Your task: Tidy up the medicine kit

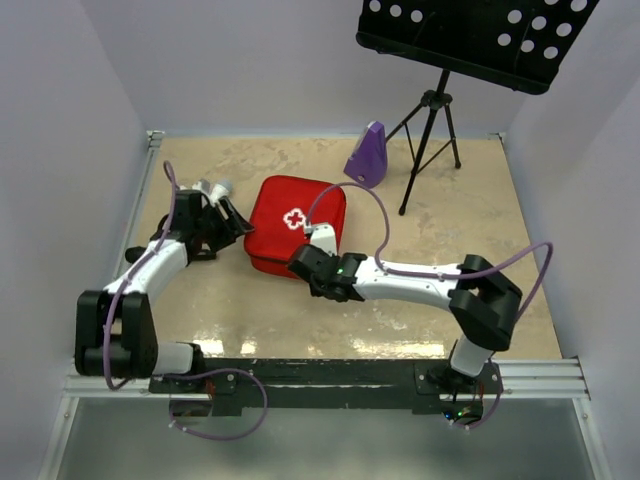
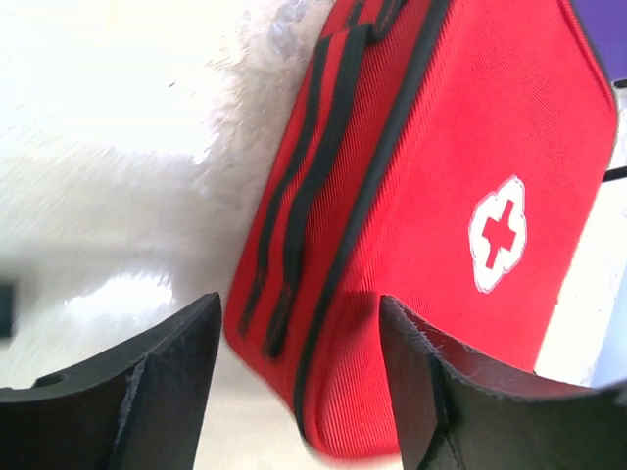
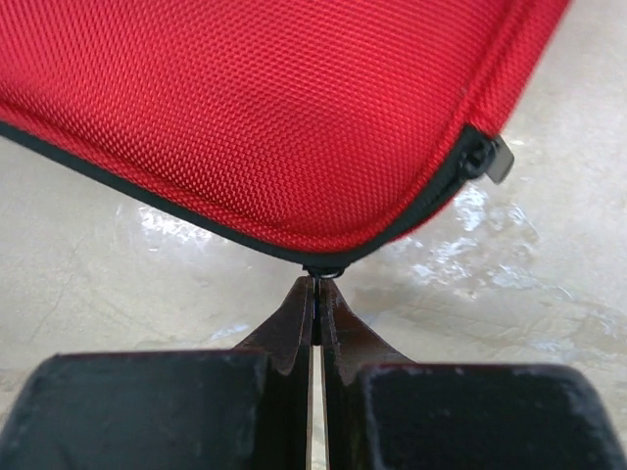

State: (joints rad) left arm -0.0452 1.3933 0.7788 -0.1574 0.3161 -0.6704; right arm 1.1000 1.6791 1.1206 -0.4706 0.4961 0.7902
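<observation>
Your one medicine kit (image 1: 295, 225) lies zipped on the table (image 1: 480, 230), red with a white cross. Your left end effector (image 2: 299, 302) is spread beside it. Your right end effector (image 3: 315, 279), pressed together, touches its corner.

One sign only, no readable words or numbers.
I see a white cross emblem (image 1: 295, 219) with a red cross inside it on the top face of the medicine kit (image 1: 272, 200), near the middle of the table (image 1: 480, 225).
</observation>
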